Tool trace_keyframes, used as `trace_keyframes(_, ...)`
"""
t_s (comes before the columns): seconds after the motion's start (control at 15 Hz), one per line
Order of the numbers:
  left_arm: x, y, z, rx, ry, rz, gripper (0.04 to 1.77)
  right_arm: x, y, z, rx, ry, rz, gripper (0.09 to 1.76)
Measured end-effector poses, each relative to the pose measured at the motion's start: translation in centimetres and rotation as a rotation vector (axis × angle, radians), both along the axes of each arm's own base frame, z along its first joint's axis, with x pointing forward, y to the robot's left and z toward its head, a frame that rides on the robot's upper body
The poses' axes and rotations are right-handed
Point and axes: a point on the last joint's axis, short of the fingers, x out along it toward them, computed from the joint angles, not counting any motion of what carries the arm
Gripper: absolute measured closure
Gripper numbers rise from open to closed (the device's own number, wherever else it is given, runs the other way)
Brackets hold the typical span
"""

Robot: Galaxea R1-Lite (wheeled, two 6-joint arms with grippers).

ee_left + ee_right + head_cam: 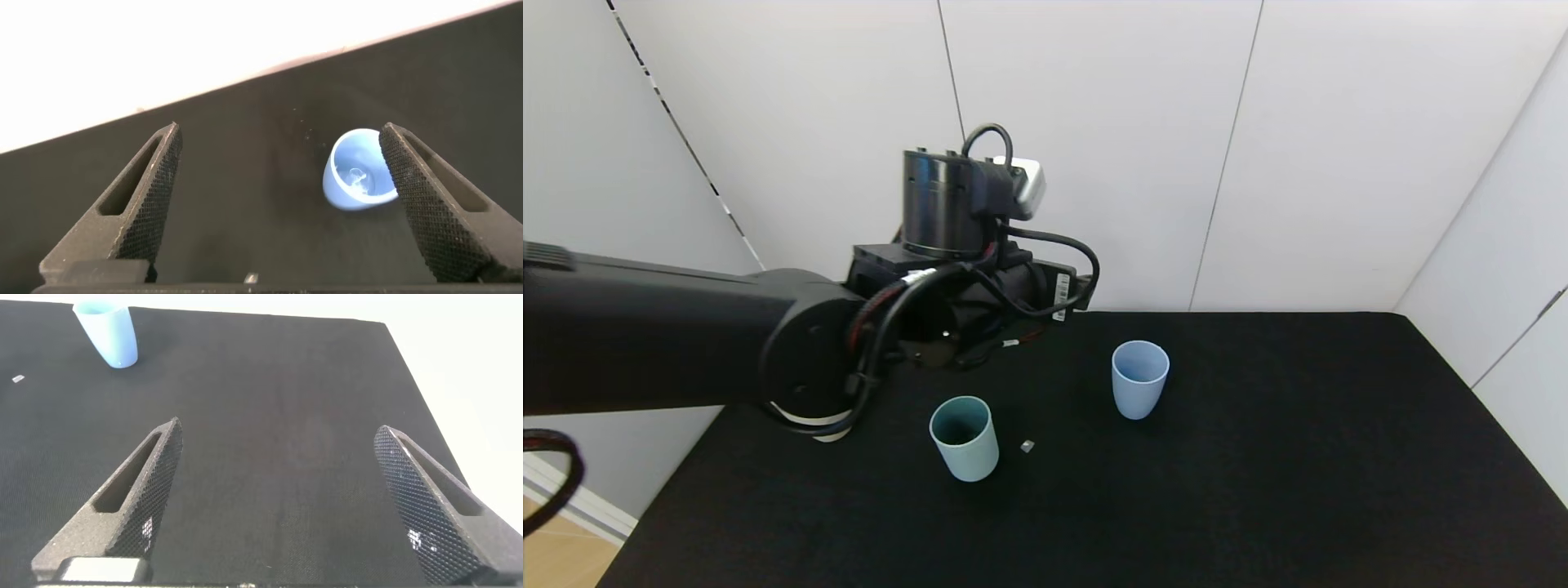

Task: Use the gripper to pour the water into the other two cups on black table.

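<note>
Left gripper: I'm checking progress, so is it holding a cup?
No; the left gripper is open and empty, with the light blue cup standing on the black table beyond it.

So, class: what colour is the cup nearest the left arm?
Teal-green cup, darker inside; the head view shows it best.

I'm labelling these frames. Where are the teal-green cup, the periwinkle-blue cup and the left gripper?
teal-green cup (965, 448): head view, on its outer wall.
periwinkle-blue cup (1139, 380): head view, on its outer wall.
left gripper (282, 196): left wrist view, midway between its open fingers.
</note>
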Motion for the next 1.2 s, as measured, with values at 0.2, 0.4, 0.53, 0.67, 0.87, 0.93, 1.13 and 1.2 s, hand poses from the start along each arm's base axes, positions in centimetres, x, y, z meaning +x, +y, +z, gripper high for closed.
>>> trace_keyframes(0.2,-3.1,2.6,2.3,0.003,-0.025,0.03,0.1,0.0,0.0,0.0,0.0,0.0,0.0,0.14)
trace_keyframes(0.4,-6.0,5.0,3.7,0.022,-0.066,0.079,0.1,0.0,0.0,0.0,0.0,-0.001,-0.001,0.14)
trace_keyframes(0.53,-7.6,6.5,3.9,0.034,-0.077,0.094,0.1,0.0,0.0,0.0,0.0,0.0,-0.001,0.14)
trace_keyframes(0.67,-9.0,7.8,4.0,0.046,-0.087,0.103,0.1,0.0,0.0,0.0,0.0,0.0,0.0,0.14)
trace_keyframes(0.87,-10.8,9.8,3.7,0.071,-0.084,0.121,0.09,0.0,0.0,0.0,0.0,0.0,0.0,0.14)
trace_keyframes(0.93,-11.2,10.6,3.6,0.082,-0.081,0.131,0.09,0.0,0.0,0.0,0.0,0.0,0.0,0.14)
trace_keyframes(1.13,-12.5,13.3,3.9,0.077,-0.094,0.129,0.09,0.0,0.0,0.0,0.0,0.0,-0.001,0.14)
trace_keyframes(1.2,-12.9,14.2,3.9,0.069,-0.099,0.133,0.09,0.0,0.0,0.0,0.0,0.0,-0.001,0.14)
